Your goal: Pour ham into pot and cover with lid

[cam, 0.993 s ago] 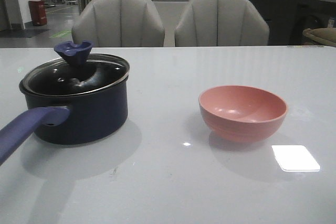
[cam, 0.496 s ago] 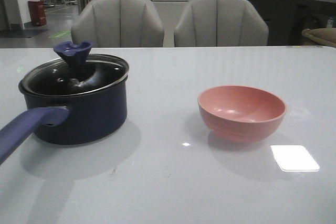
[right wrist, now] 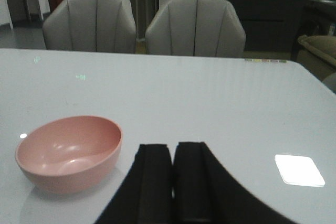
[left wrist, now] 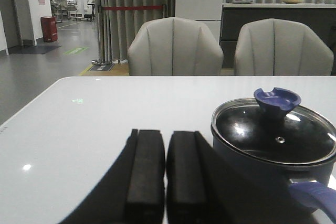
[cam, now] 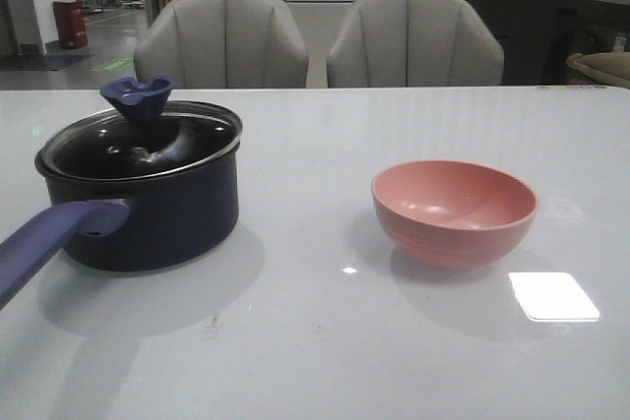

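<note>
pot (cam: 148, 206) sits on the worktop (cam: 325, 341) on my left side, handle (cam: 44, 243) pointing back toward me. lid (cam: 143, 142) is on it, metal rim seated all round as far as i can see, flared blue knob (cam: 137, 97) upright on top. ham not visible: the glass reflects too much to see into the pot, and the pink bowl (cam: 455, 209), well apart on my right side, shows an empty inside. judgement: pour and cover both look done. handling notes: lid is glass, rigid, breakable and probably slick at the rim, so the knob is the only sensible hold, pinched under its flare; the pot looks heavy for its size, best taken by the long handle close to the body. the bowl looks light and smooth-walled, grip on the rim. left gripper (left wrist: 165, 174) hangs just beside the pot, jaws pressed together, holding nothing. right gripper (right wrist: 172, 179) hangs near the bowl, jaws likewise together and empty. two grey chairs (cam: 221, 38) stand behind the far edge.
</note>
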Controlling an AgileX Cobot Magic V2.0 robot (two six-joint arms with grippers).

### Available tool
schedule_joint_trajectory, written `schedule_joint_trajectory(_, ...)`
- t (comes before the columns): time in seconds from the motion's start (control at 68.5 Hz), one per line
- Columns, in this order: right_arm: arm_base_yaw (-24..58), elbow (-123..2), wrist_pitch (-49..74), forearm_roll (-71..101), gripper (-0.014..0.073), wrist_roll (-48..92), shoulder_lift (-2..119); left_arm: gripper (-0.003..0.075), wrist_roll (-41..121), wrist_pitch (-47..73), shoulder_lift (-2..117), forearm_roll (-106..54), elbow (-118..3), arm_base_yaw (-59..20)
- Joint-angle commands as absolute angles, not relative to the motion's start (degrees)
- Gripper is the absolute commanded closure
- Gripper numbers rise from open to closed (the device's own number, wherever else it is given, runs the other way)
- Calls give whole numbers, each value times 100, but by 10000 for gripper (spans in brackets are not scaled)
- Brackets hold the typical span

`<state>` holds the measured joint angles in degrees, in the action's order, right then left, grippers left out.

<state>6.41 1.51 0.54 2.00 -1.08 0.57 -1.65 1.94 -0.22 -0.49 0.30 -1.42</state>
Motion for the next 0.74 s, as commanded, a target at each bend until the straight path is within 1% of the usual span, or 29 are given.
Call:
schedule_joint_trajectory(0.0,615,123,-346,142,449,-166,-109,587,-230,-255,-137,-55,144,-144)
schedule_joint_trajectory(0.73,610,123,-320,142,449,-166,-175,587,-230,-255,-137,-55,144,-144)
